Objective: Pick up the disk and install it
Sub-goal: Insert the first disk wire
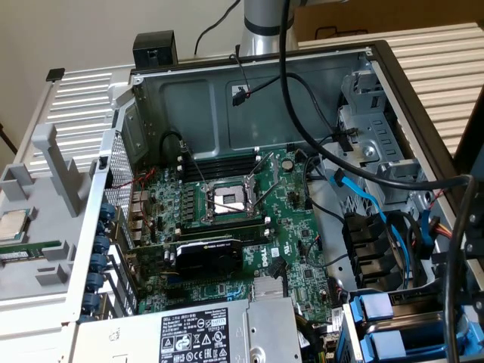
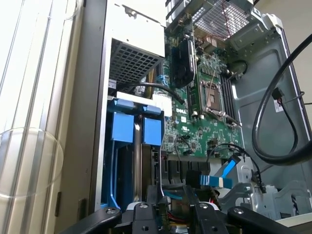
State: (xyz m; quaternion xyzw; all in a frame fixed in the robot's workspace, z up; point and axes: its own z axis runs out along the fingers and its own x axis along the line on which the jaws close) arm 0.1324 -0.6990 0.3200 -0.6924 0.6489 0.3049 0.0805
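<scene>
- Hanging low at the drive-bay end of the open computer case (image 1: 378,57), hand (image 2: 173,217) with black linkages spread to either side; cannot tell whether clenched, released or grasping anything.
- Standing just ahead of the hand, blue disk carriers (image 2: 122,129), side by side in the drive bay, fronts level, a thin metal divider between them.
- Pressing close along the outer carrier, the tall grey case wall (image 2: 92,122), leaving hardly any room on that side.
- Showing again in the exterior view's lower right corner, blue disk carriers (image 1: 376,306), near the labelled power supply (image 1: 197,333).
- Cannot tell which of the two carriers is the task's disk; metal bodies hidden inside the bay.
- Sweeping over the far rim and down across the bay side, thick black cable (image 1: 302,128); seen from the wrist as a wide loop (image 2: 273,126) above the case floor.
- Lying near the hand, flat blue cable (image 2: 219,180), curling up from the black slots.
- Filling the middle, green motherboard (image 1: 295,227) with CPU socket (image 1: 227,200) and black graphics card (image 1: 208,257).
- Opening beyond the board, bare grey panel (image 1: 204,98) up to the far rim.
- Resting outside the case at the exterior view's left, CPU chip (image 1: 13,225) on a grey tray (image 1: 53,189), all on the ribbed white surface (image 1: 83,94).
</scene>
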